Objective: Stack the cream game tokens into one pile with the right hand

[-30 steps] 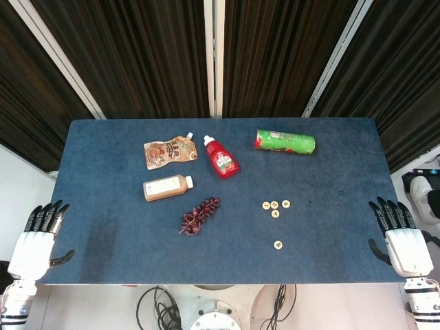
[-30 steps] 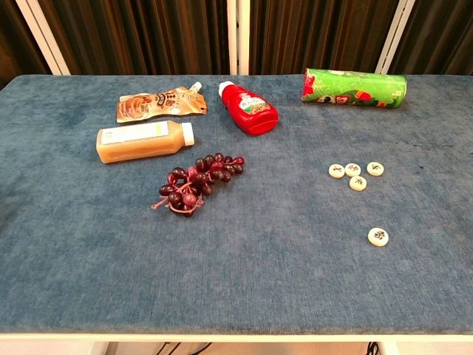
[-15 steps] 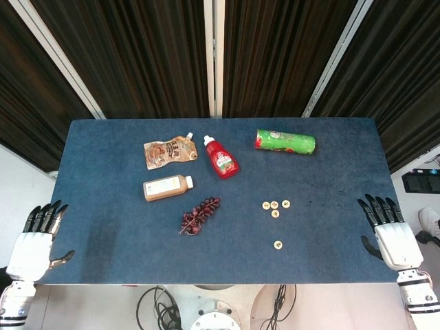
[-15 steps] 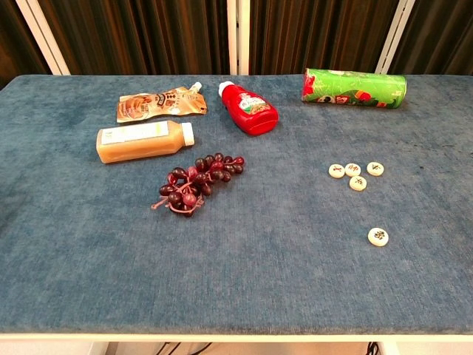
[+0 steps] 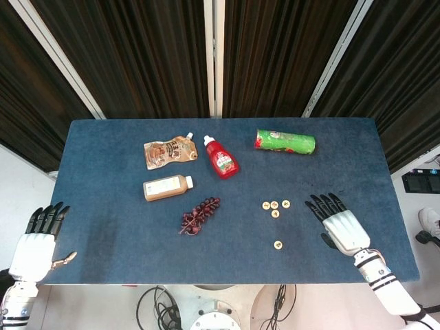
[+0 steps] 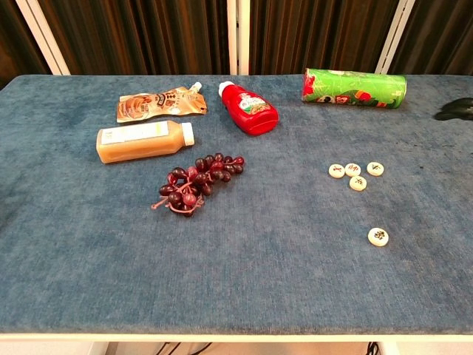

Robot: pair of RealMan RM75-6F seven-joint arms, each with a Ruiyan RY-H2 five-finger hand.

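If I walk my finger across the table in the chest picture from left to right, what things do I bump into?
Juice bottle → brown pouch → grapes → red ketchup bottle → group of four cream tokens together with the green can behind them → lone token.

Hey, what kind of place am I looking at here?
Probably a robot test lab, not a home: a blue felt-covered table before dark curtains, loose cables under its edge, and robot hands, the right hand over the table.

Right robot hand (image 5: 342, 224) open nr cream tokens (image 5: 275, 206), none stacked.
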